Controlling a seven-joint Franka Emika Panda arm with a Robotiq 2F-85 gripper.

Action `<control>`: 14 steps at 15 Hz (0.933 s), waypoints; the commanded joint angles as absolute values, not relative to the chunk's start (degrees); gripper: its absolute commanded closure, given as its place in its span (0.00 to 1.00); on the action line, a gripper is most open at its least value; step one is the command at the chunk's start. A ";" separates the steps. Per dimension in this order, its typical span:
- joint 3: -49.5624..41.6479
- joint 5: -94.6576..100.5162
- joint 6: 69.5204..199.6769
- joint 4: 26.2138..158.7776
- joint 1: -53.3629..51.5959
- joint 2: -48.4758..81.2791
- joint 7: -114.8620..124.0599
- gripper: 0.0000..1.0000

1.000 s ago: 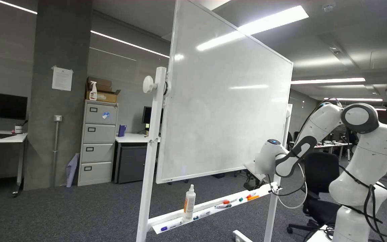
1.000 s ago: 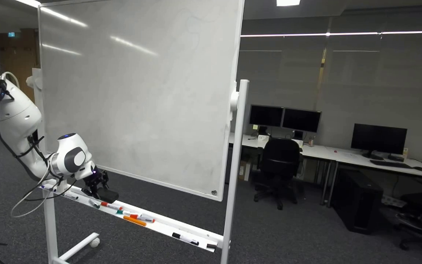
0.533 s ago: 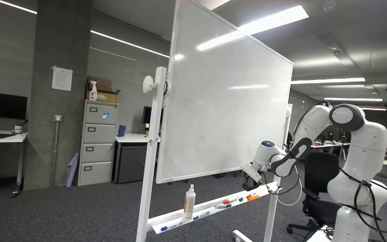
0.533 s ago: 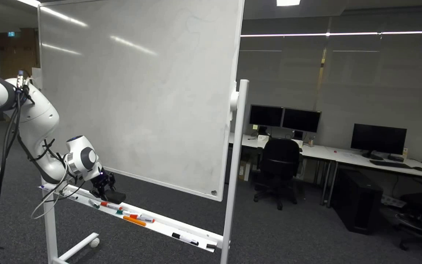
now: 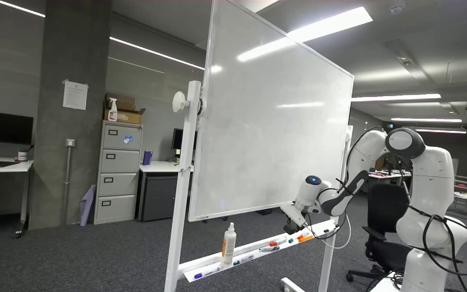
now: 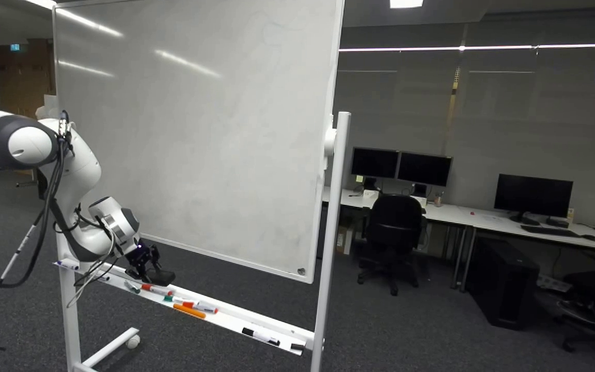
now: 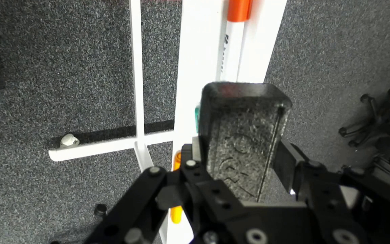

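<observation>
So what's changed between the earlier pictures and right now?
In an exterior view, the gripper has moved left and slightly down, the arm swinging with it. Nothing was taken hold of or let go: it remains closed on the black block. The whiteboard, tray, orange marker and white bottle stayed where they were.

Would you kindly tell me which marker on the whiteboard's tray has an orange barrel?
The orange marker, lying alongside a red-capped marker with a white barrel: it alone is orange along its whole visible length.
</observation>
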State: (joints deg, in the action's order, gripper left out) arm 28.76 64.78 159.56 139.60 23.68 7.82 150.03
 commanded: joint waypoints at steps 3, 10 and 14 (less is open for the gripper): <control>25.25 65.22 157.82 134.08 19.80 13.69 149.43 0.69; 25.17 64.77 159.35 135.11 20.15 14.43 149.31 0.69; 25.22 64.03 159.49 135.82 19.79 14.07 149.31 0.69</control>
